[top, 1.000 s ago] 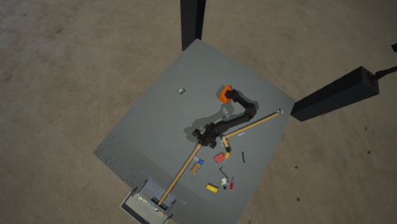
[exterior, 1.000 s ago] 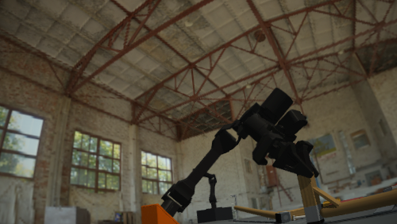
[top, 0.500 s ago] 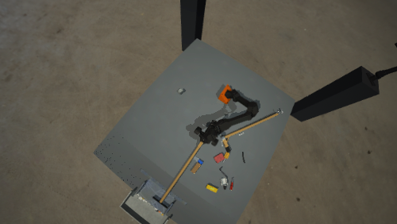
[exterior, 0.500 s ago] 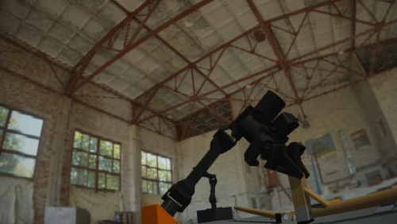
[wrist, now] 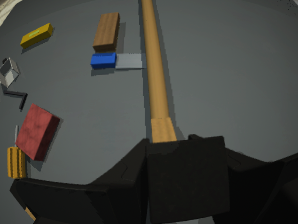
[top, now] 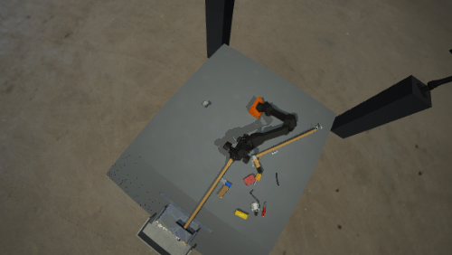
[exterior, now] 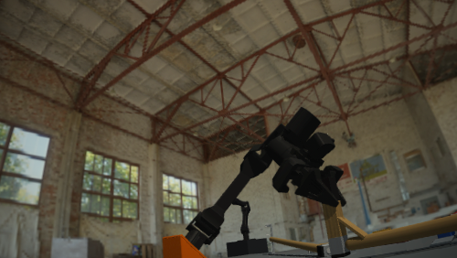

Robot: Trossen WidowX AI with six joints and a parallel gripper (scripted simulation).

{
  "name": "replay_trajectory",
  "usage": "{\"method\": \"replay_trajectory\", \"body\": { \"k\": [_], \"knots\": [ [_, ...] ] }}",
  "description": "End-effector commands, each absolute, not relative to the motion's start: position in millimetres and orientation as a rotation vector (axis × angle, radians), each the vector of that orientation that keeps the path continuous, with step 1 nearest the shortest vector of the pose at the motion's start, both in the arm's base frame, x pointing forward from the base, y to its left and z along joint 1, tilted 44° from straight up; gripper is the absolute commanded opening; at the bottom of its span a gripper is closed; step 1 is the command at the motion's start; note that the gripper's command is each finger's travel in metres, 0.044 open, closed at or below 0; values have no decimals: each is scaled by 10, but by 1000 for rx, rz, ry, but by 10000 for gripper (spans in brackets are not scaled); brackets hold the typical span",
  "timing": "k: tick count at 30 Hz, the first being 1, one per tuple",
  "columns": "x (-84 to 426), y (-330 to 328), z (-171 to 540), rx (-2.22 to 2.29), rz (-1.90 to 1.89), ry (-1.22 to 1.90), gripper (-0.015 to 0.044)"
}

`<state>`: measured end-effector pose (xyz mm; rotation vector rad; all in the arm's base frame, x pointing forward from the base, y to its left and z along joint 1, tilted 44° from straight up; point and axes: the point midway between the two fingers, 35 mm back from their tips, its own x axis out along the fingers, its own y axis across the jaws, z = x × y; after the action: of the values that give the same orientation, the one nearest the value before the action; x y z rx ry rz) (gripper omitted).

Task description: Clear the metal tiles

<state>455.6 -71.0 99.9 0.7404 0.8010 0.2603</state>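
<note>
The long scraper (top: pixel 210 192) (exterior: pixel 402 232) (wrist: pixel 157 80) has a wooden shaft and an upright wooden grip with a brace at its near end. My gripper (top: pixel 233 156) (exterior: pixel 338 205) is shut on that upright grip. The shaft reaches down-left to a dark head (top: pixel 182 223) over the steel bench plate (top: pixel 169 214), around its middle. The catch box (top: pixel 159 244) adjoins the plate's far end. Small pale and orange bits, seemingly tiles, show along the border between plate and box. They are too small to count or place exactly. The wrist view shows neither plate nor box.
Another long wooden-shafted tool (top: pixel 289 142) lies right of the gripper. Beside the scraper shaft lie a brown block (top: pixel 222 191) (wrist: pixel 107 31) and a blue-and-grey piece (wrist: pixel 103 60). A red block (top: pixel 249 180) (wrist: pixel 37 132), a yellow block (top: pixel 241 214) (wrist: pixel 36 35) and small tools lie further right.
</note>
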Motion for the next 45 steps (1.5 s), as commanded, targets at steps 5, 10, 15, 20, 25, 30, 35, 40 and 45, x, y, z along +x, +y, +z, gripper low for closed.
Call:
{"method": "replay_trajectory", "body": {
  "k": [5,10,15,20,25,30,35,40,45],
  "knots": [
    [4455,-753,1071,733,258,779,0],
    [4384,-745,1071,733,257,779,0],
    [4312,-737,1070,734,257,779,0],
    [4240,-727,1067,734,256,779,0],
    [4168,-716,1064,734,256,779,0],
    [4095,-705,1059,734,255,778,0],
    [4023,-692,1053,734,255,778,0],
    [3950,-679,1045,734,254,778,0],
    [3878,-664,1036,735,254,777,0]
  ]
}}
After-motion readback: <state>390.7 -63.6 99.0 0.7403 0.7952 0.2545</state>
